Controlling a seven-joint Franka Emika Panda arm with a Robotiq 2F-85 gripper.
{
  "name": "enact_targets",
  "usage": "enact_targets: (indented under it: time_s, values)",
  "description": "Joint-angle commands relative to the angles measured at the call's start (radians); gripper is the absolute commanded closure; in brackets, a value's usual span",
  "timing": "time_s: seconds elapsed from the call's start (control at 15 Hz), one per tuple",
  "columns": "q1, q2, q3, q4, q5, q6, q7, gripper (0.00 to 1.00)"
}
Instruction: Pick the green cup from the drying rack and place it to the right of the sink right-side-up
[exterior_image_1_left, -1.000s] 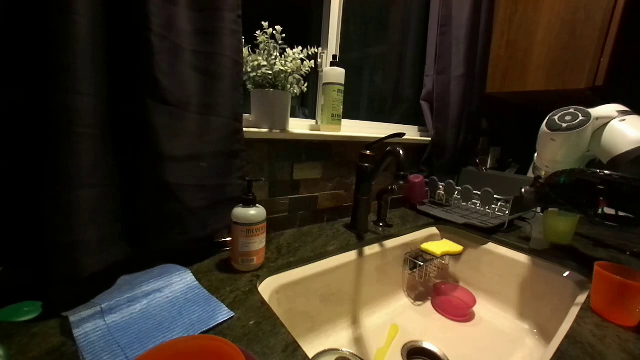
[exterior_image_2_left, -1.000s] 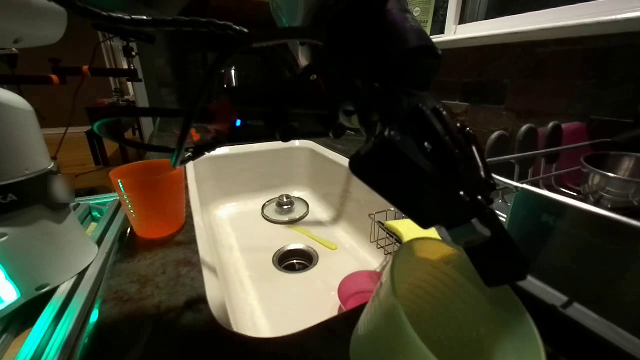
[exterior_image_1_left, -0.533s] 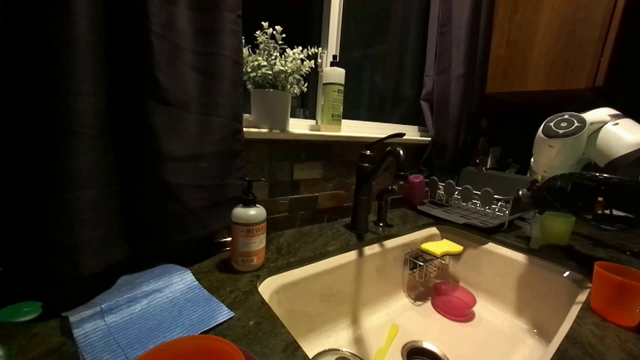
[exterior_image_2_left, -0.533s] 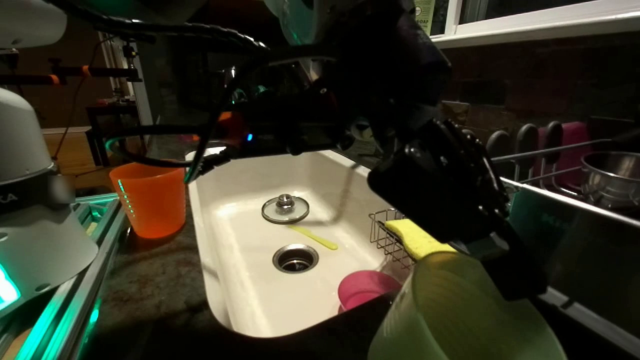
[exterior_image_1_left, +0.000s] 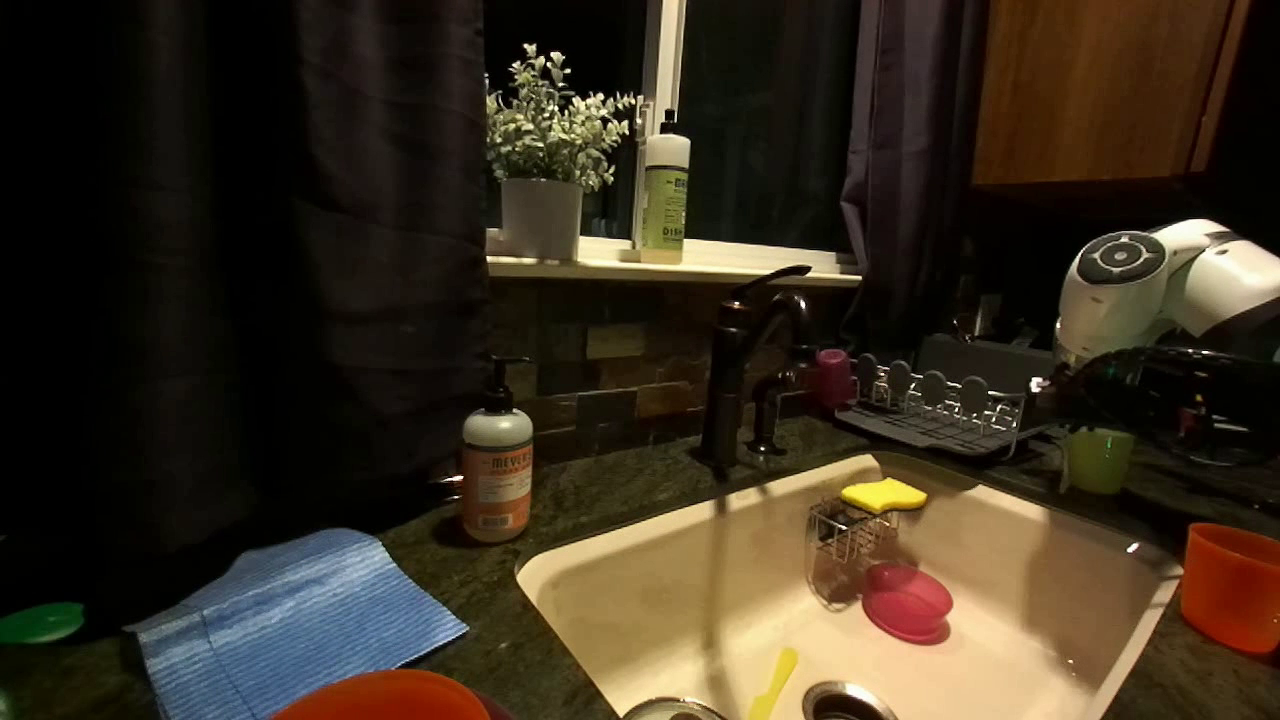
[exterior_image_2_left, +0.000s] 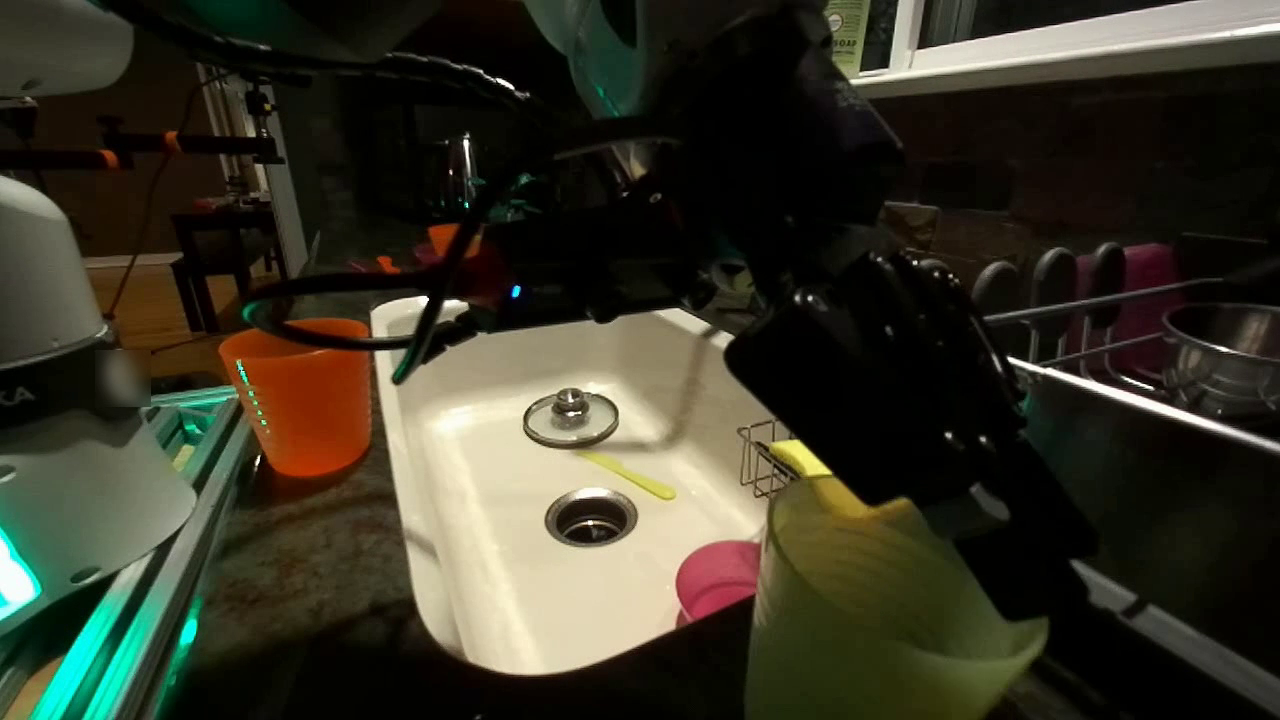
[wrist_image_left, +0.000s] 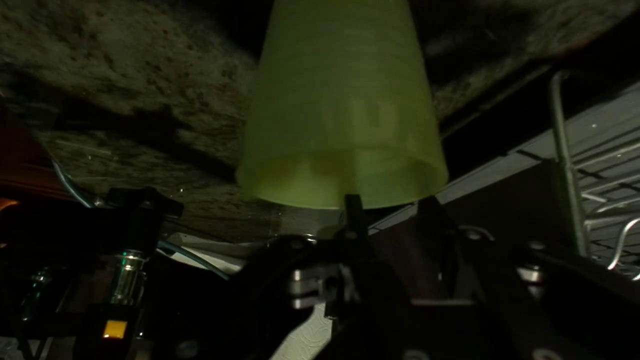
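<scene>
- Wrist view, middle of the frame: the claw (wrist_image_left: 391, 201) reaches up to the lip of the green cup (wrist_image_left: 345, 95), its fingertips (wrist_image_left: 355, 207) standing part-way apart with a dark gap between. Whether they nip the plastic or merely stand at it, I cannot tell.
- The cup fills the top middle there, mouth toward the claw, its base running out of the frame.
- It should be light, I'd say: thin translucent plastic that would give under a hard squeeze and hardly break, though the smooth tapered side could slip or twist.
- I'd take it gently by the lip, one finger inside and one outside, leaving the base free to land flat on the surface (wrist_image_left: 165, 55).
- In an exterior view, toward the right, the cup looks roughly upright, between the drying rack (exterior_image_1_left: 935, 428) and the orange cup (exterior_image_1_left: 1230, 590), just outside the sink (exterior_image_1_left: 1000, 560); dark hardware (exterior_image_1_left: 1165, 385) covers its top.
- In an exterior view, lower right, it seems blurred and leaning, hiding part of the yellow sponge (exterior_image_2_left: 800, 457); the frame cuts off its base, so touching down or not, I can't say.
</scene>
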Motion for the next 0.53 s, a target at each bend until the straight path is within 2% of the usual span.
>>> enact_targets:
  time_s: [0.0,0.13,0.2,0.27,0.33,0.47]
  values:
    - [0.007,-0.009,0.008,0.000,0.000,-0.012,0.025,0.35]
    - [0.008,-0.034,0.010,-0.006,0.015,-0.013,0.007,0.19]
    - [0.083,-0.051,-0.060,-0.010,0.032,-0.018,-0.010,0.12]
    - [0.092,-0.064,-0.067,-0.013,0.052,-0.019,-0.026,0.05]
    - [0.108,-0.082,-0.081,-0.016,0.068,-0.023,-0.039,0.00]
    - [0.133,-0.114,-0.106,-0.027,0.122,-0.030,-0.088,0.00]
